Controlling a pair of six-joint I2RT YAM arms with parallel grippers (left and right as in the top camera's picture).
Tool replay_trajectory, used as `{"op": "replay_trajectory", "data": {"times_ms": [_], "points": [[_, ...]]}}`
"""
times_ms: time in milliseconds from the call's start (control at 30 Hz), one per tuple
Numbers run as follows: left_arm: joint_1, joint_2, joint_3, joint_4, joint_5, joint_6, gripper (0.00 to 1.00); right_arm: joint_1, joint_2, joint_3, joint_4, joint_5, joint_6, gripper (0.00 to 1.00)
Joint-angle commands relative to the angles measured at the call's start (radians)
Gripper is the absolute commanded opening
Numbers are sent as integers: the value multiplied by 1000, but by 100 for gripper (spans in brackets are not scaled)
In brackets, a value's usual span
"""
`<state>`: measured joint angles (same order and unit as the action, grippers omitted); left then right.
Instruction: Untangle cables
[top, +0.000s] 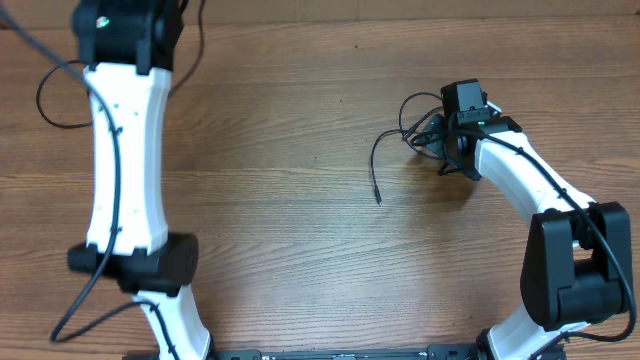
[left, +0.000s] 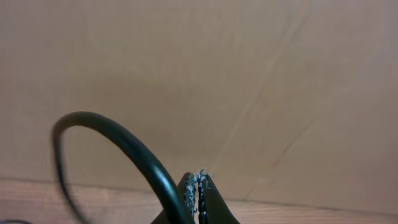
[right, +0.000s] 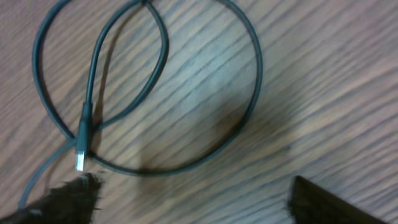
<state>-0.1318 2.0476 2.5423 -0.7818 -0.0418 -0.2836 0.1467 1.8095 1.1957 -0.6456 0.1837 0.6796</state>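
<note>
The cables (top: 418, 128) lie as thin black loops on the wooden table at the upper right, one strand trailing left and down to a plug tip (top: 378, 199). My right gripper (top: 447, 150) hangs right over the loops. In the right wrist view its fingers (right: 193, 199) are spread wide with bare table between them, and the cable loops (right: 155, 93) with a small plug tip (right: 81, 158) lie just beyond the left finger. My left gripper (left: 199, 196) is shut on a cable, facing a plain tan surface. It sits at the top left edge of the overhead view.
The left arm (top: 125, 160) runs down the left side of the table, with the held black cable (left: 112, 143) arcing in front of the left wrist camera. The right arm (top: 545, 220) bends along the right side.
</note>
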Motion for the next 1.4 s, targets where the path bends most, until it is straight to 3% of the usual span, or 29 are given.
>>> {"op": "replay_trajectory", "data": {"times_ms": [0,200,400,833,1000,1233,1367], "points": [[3,71,13,26,-10,48,4,4,-6,2,4,-59,2,100],[24,166,13,74,-13,169,4,3,-6,2,8,-58,2,100],[79,187,13,107,-14,203,4,3,-6,2,8,-58,2,100],[145,240,13,-76,-9,217,4,3,-6,2,8,-58,2,100],[142,311,13,-93,115,216,4,3,-6,2,8,-58,2,100],[145,375,13,-14,141,-31,4,3,-6,2,8,-58,2,100],[142,374,13,132,195,-43,4,3,-6,2,8,-58,2,100]]}}
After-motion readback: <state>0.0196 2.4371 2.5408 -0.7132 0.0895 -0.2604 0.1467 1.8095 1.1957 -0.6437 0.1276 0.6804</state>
